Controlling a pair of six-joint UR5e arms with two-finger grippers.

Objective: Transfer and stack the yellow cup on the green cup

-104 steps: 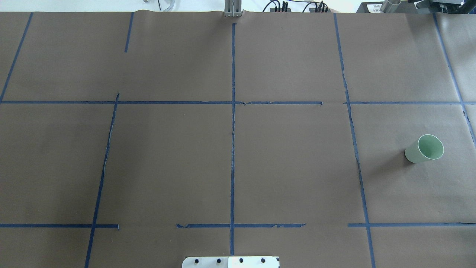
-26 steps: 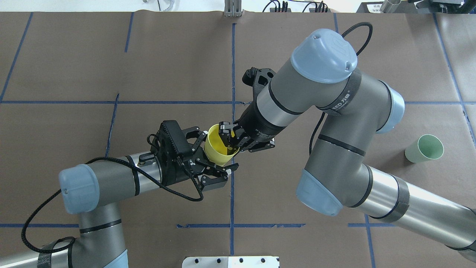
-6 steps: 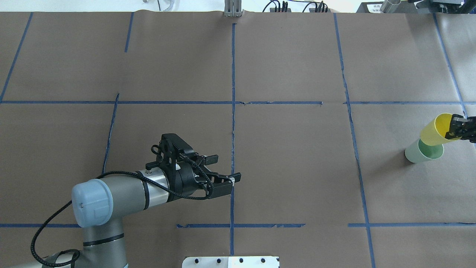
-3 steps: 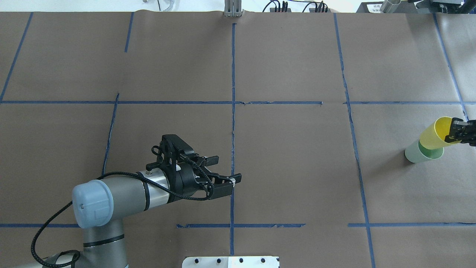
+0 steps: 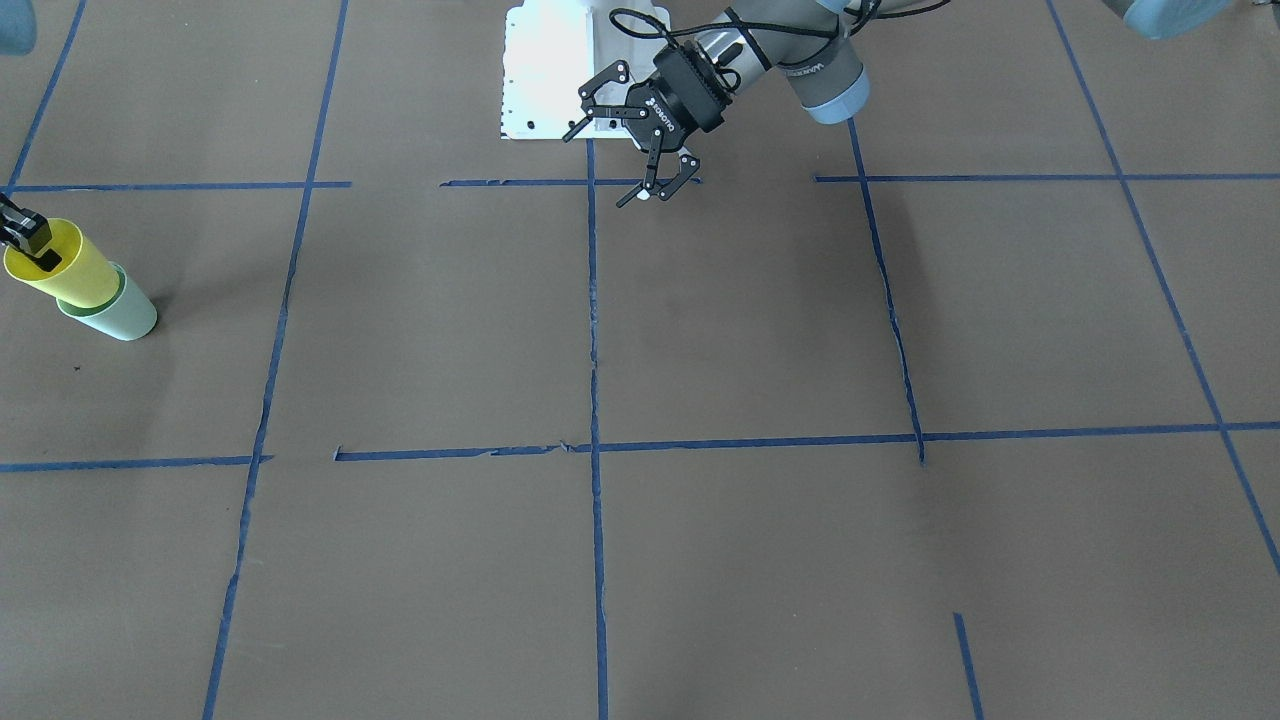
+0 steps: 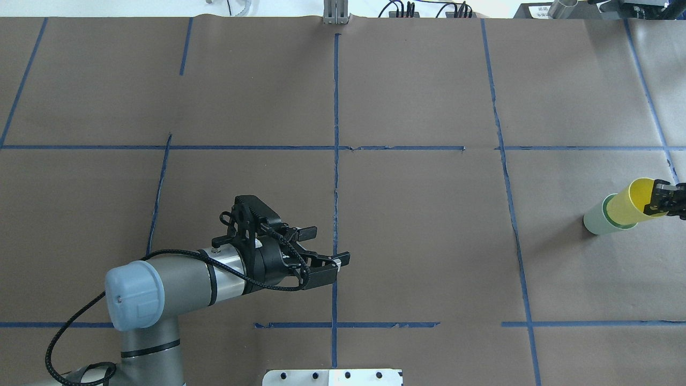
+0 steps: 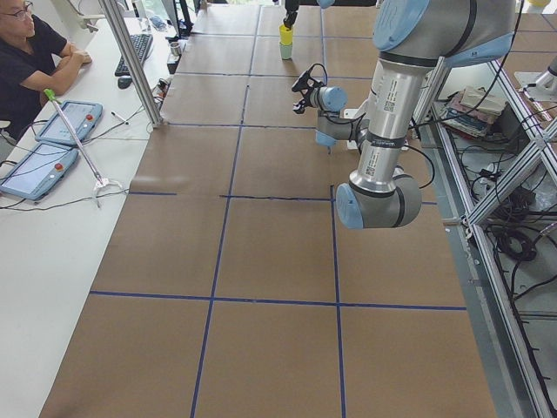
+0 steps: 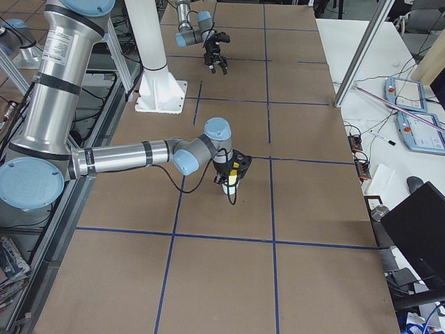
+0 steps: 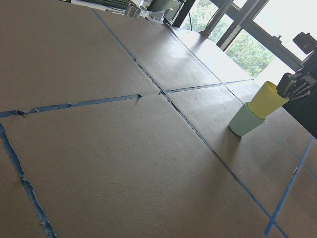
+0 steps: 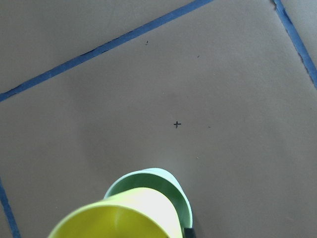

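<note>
The yellow cup [image 6: 631, 202] sits partly inside the green cup [image 6: 594, 223] at the table's right end, with most of its body above the green rim. My right gripper [image 6: 662, 199] is shut on the yellow cup's rim, one finger inside it. The pair also shows in the front-facing view, yellow cup [image 5: 62, 268] over green cup [image 5: 118, 317], and in the left wrist view [image 9: 264, 98]. In the right wrist view the yellow cup [image 10: 124, 214] covers only the near part of the green cup's rim [image 10: 174, 191]. My left gripper [image 6: 329, 245] is open and empty above the table's middle.
Brown paper with blue tape lines [image 6: 336, 161] covers the table. The white base plate [image 6: 332, 377] lies at the near edge. A person [image 7: 30, 52] sits at the side bench with tablets.
My right gripper has lowered the yellow cup so that its base has gone into the green cup. The left arm has moved in over the table.
</note>
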